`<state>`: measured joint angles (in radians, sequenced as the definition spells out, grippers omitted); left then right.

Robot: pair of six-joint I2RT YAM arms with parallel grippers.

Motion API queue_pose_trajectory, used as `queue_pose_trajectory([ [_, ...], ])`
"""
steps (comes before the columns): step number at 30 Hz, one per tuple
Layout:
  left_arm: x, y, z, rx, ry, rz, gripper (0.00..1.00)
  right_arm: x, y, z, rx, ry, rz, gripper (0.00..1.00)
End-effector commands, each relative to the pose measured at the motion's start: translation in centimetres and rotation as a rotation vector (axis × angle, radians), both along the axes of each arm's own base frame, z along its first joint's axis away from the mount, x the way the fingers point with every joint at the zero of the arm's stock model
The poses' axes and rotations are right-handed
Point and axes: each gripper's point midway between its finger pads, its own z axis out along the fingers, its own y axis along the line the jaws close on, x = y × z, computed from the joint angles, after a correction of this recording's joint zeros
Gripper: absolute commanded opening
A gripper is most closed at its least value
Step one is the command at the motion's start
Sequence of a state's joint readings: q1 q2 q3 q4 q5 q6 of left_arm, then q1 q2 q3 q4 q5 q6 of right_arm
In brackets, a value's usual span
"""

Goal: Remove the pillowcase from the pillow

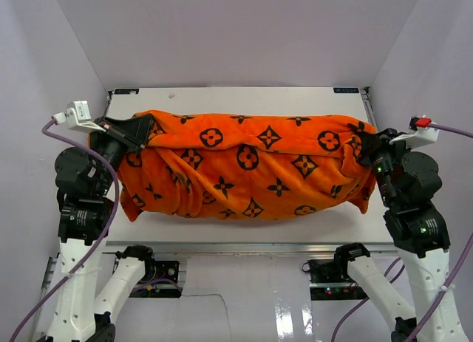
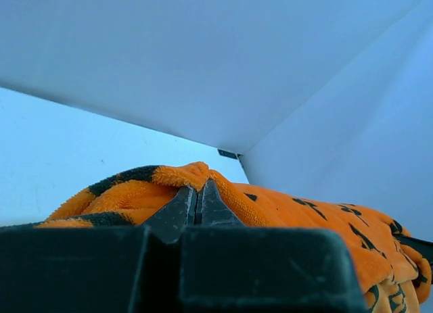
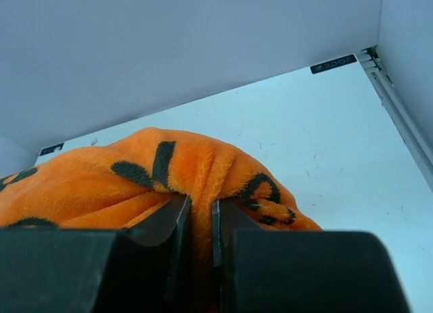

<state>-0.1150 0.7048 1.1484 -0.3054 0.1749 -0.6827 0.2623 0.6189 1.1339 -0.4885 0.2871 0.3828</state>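
Left claw (image 2: 199, 191) and right claw (image 3: 201, 206) are each closed on a fold at opposite ends of the pillowcase (image 1: 244, 165), which lies across the worktop (image 1: 236, 98) with the pillow hidden inside; the grasping seems done, and the next move probably calls for letting go of the cloth with both claws.

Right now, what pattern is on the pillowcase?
The pillowcase is orange with dark flower and circle motifs, clearest in the top external view.

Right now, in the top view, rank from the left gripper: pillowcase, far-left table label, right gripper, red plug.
1. pillowcase: clamped in the left gripper.
2. label: far-left corner.
3. right gripper: pillowcase's right end.
4. red plug: right wrist.
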Motion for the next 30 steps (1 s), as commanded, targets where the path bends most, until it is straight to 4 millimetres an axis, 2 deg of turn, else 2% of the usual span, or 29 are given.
queue_pose_trajectory([
  [1,2.8,-0.2,-2.7,-0.025,0.103,0.012,0.0,2.5,-0.7,1.4,-0.021,-0.061,-0.069,0.08],
  [2,3.8,0.0,-3.7,-0.029,0.13,0.03,0.0,3.9,-0.3,-0.2,-0.031,-0.02,-0.065,0.08],
  [3,5.6,-0.2,-6.6,-0.025,0.207,0.031,0.0,5.2,0.3,-2.5,-0.037,0.023,-0.052,0.08],
  [4,6.6,-0.4,-7.7,-0.02,0.226,0.029,0.0,6.1,0.7,-3.9,-0.037,0.055,-0.045,0.08],
  [5,7.5,-0.7,-9.1,-0.015,0.259,0.021,0.0,7.8,1.4,-6.4,-0.057,0.127,-0.033,0.08],
  [6,8.4,-0.8,-11.1,-0.003,0.304,0.02,0.02,8.8,1.8,-7.9,-0.067,0.157,-0.02,0.08],
  [7,10.2,-1.0,-13.5,0.013,0.364,0.018,0.08,9.5,2.4,-8.9,-0.076,0.184,0.002,0.08],
  [8,11.0,-1.2,-15.0,0.027,0.402,0.013,0.29,10.9,2.8,-11.0,-0.104,0.246,0.009,0.11],
  [9,11.8,-1.3,-16.5,0.061,0.434,0.003,0.44,11.7,3.0,-11.3,-0.114,0.263,0.011,0.18],
  [10,12.7,-1.6,-16.7,0.078,0.45,-0.01,0.6,12.3,3.2,-11.8,-0.127,0.283,0.022,0.27],
  [11,13.8,-1.9,-19.7,0.105,0.542,-0.026,0.7,13.4,3.6,-13.1,-0.147,0.327,0.034,0.34],
  [12,14.2,-2.2,-20.2,0.123,0.567,-0.047,0.8,14.1,3.9,-12.1,-0.164,0.313,0.048,0.49],
  [13,14.8,-2.2,-19.4,0.141,0.558,-0.052,0.83,14.5,4.1,-12.0,-0.171,0.317,0.056,0.55],
  [14,14.9,-2.2,-19.7,0.152,0.577,-0.056,0.85,14.9,4.0,-12.4,-0.183,0.338,0.052,0.68],
  [15,14.9,-2.2,-19.1,0.156,0.565,-0.054,0.9,15.2,3.8,-11.9,-0.188,0.33,0.044,0.73],
  [16,15.0,-1.8,-18.3,0.163,0.548,-0.026,0.94,15.5,3.7,-10.5,-0.186,0.304,0.034,0.76],
  [18,14.6,-0.8,-15.2,0.183,0.509,0.022,0.97,15.8,3.3,-9.1,-0.186,0.285,0.017,0.85],
  [19,14.2,0.3,-14.8,0.203,0.529,0.082,0.98,15.9,3.1,-7.2,-0.179,0.251,0.011,0.86],
  [20,13.9,0.8,-11.9,0.218,0.474,0.111,0.98,15.9,3.0,-6.8,-0.181,0.254,0.013,0.89],
  [22,13.1,2.3,-10.1,0.244,0.465,0.185,0.98,16.2,3.0,-4.7,-0.173,0.228,0.013,0.89],
  [23,12.5,2.6,-7.9,0.251,0.419,0.196,0.98,16.0,2.9,-4.5,-0.173,0.234,0.013,0.89],
  [24,12.1,2.7,-7.2,0.256,0.406,0.198,0.98,16.0,3.2,-4.2,-0.173,0.229,0.027,0.9],
  [27,10.7,2.5,-5.7,0.276,0.38,0.173,0.98,15.5,3.6,-3.3,-0.187,0.212,0.066,0.91],
  [30,8.4,1.8,-7.1,0.294,0.41,0.106,0.98,14.2,3.5,-2.9,-0.183,0.205,0.073,0.9],
])
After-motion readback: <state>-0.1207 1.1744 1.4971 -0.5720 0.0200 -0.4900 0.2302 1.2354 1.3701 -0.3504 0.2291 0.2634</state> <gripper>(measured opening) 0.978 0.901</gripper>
